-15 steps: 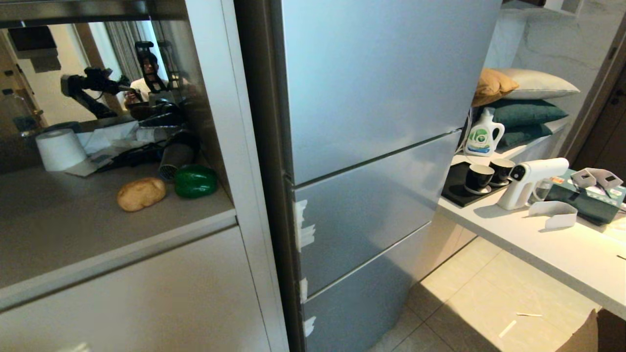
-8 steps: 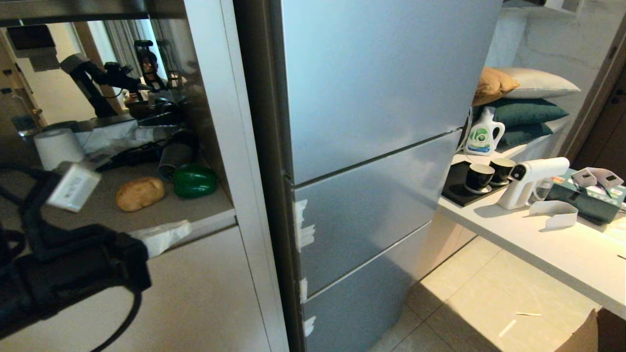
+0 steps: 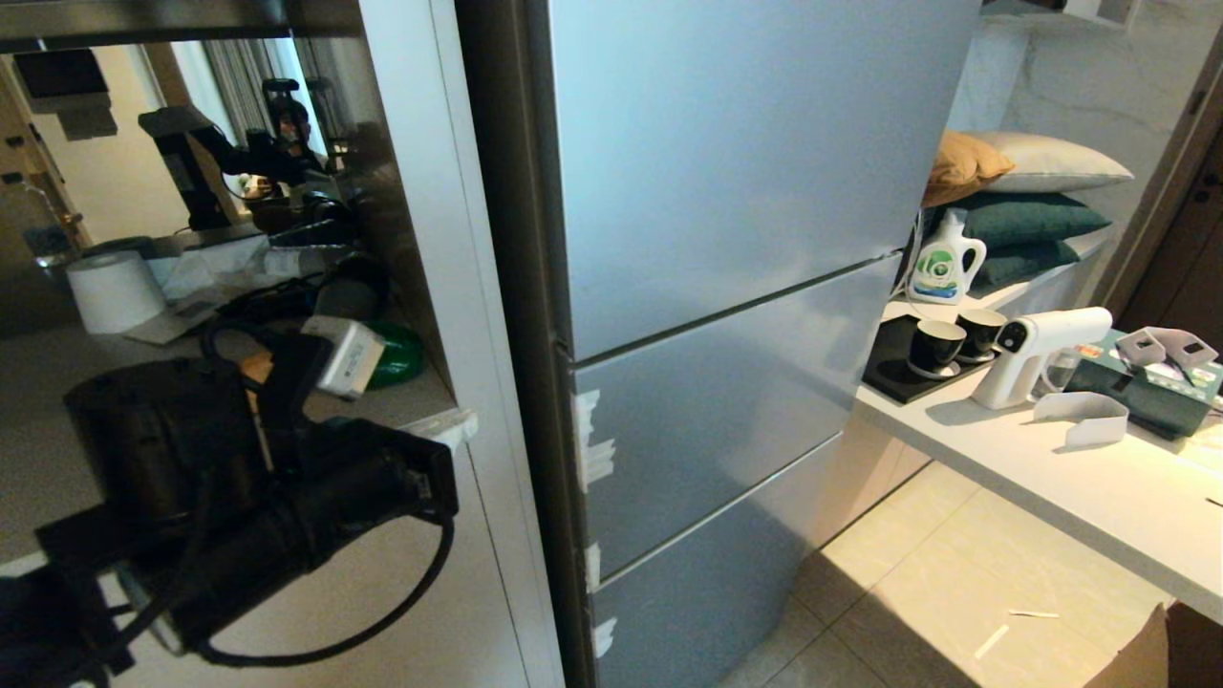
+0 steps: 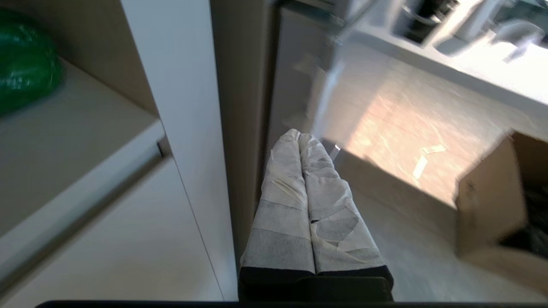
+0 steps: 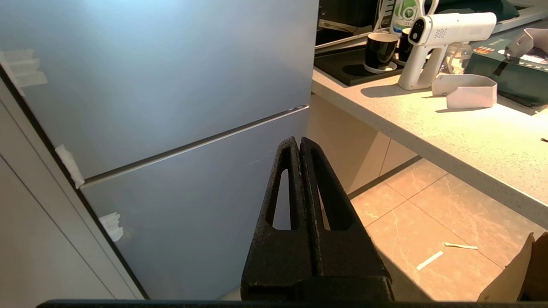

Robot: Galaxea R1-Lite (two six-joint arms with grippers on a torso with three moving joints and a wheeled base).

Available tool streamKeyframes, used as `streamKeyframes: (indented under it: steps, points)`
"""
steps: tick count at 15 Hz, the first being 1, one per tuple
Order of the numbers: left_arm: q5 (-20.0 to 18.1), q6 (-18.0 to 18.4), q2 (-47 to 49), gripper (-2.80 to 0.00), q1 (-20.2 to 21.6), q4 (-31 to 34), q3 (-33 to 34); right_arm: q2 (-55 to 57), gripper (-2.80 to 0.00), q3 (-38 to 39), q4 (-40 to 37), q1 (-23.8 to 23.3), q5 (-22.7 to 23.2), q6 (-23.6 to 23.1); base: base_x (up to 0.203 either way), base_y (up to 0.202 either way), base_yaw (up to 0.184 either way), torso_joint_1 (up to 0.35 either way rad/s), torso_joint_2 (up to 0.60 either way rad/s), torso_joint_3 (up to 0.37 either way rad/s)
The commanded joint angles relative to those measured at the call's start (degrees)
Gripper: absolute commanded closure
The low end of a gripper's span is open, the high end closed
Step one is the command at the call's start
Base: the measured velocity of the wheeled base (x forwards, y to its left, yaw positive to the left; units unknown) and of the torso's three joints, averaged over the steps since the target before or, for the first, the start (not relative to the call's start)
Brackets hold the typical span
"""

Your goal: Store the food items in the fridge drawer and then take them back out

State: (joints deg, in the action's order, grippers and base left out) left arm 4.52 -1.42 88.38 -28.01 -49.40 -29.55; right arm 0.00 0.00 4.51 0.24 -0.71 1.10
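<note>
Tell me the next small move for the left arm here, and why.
Probably bring the left gripper across to the fridge drawer front's taped edge. Its wrapped fingers are pressed together and empty, aimed beside the fridge, and every drawer front sits flush shut. The bell pepper is on the shelf, so the drawer likely needs opening before any food is picked up. The right gripper is shut too.

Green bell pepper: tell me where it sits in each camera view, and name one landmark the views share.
Head view: green bell pepper on the shelf, partly hidden behind the left arm.
Left wrist view: bell pepper at the picture's edge, on the same shelf.
Right wrist view: not in it.
Shared landmark: silver fridge.
</note>
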Motion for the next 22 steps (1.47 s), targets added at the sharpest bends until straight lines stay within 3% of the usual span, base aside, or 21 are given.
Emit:
streamKeyframes:
  steps: [1,11,14,22]
  points:
    - [0.92,-0.04,7.88,0.00,-1.13,-4.76,-0.75,-0.09,0.00,1.76,0.06,0.02,0.00,0.05,0.000,0.000,0.000,0.000,0.00,0.000]
    - [2.14,-0.05,19.63,0.00,-3.45,-7.53,-10.47,-0.09,0.00,1.76,0.06,0.02,0.00,0.05,0.000,0.000,0.000,0.000,0.00,0.000]
    - [4.67,-0.16,22.75,0.00,-3.06,-9.86,-12.73,-0.09,0.00,1.76,0.06,0.02,0.00,0.05,0.000,0.000,0.000,0.000,0.00,0.000]
    - [4.84,-0.16,28.69,0.00,-0.85,-10.10,-19.37,-0.09,0.00,1.76,0.06,0.02,0.00,0.05,0.000,0.000,0.000,0.000,0.00,0.000]
